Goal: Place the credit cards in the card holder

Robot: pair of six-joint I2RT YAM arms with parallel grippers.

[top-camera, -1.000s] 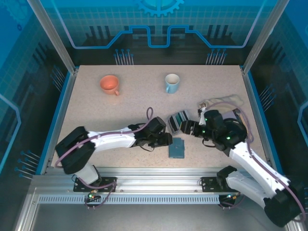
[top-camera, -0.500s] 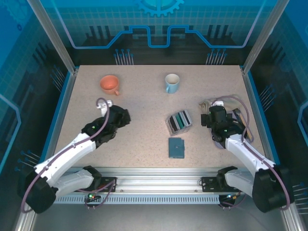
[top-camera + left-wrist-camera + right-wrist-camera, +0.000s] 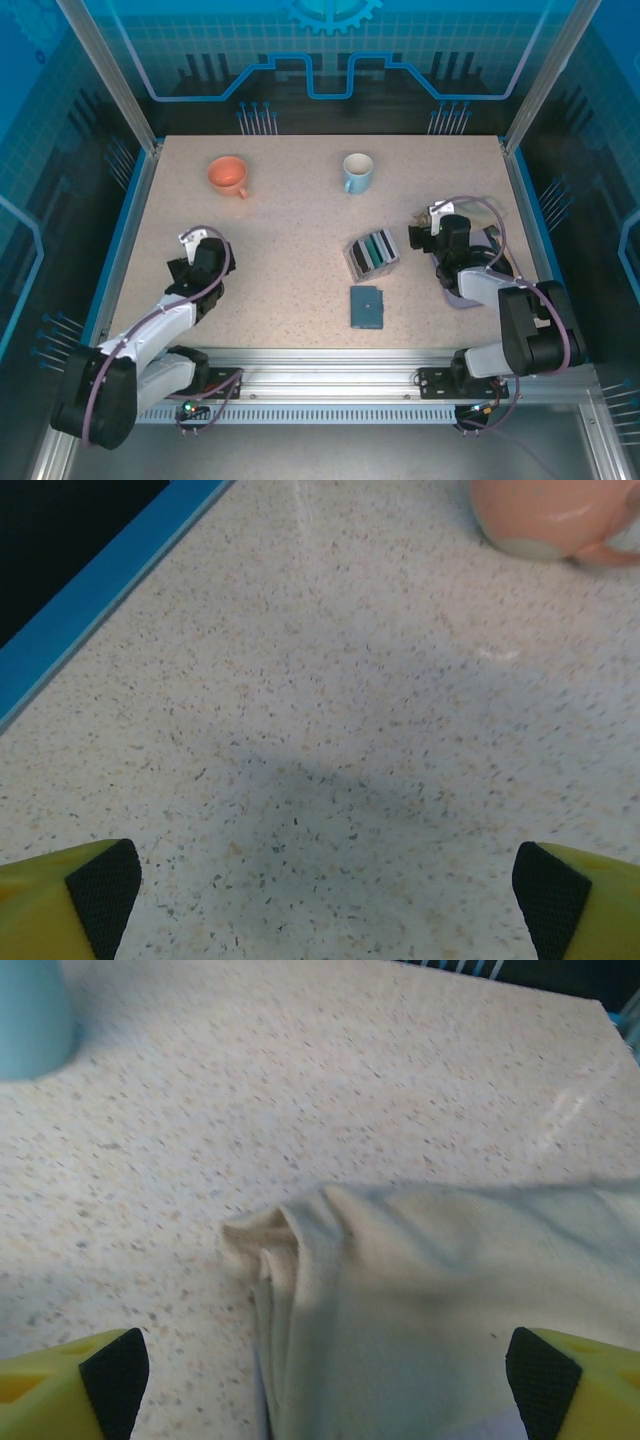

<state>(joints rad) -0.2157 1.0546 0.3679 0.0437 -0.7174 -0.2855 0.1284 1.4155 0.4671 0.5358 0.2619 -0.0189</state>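
Hovering empty: left claw [image 3: 320, 885] wide apart, right claw [image 3: 315, 1370] wide apart over cloth [image 3: 430, 1290]. Credit cards [image 3: 373, 250] stand in grey rack [image 3: 353, 262] mid tabletop [image 3: 290, 215], card holder [image 3: 367, 307] just nearer, likely so both arms reach.

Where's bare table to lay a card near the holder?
Widest bare patch: between the orange mug, the grey rack and the left gripper. Also clear left of the card holder. Crowded right of the rack: right gripper and cloth.

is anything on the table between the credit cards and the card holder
Nothing visible does. Bare tabletop separates the credit cards in their grey rack from the card holder, which lies just nearer the front edge.
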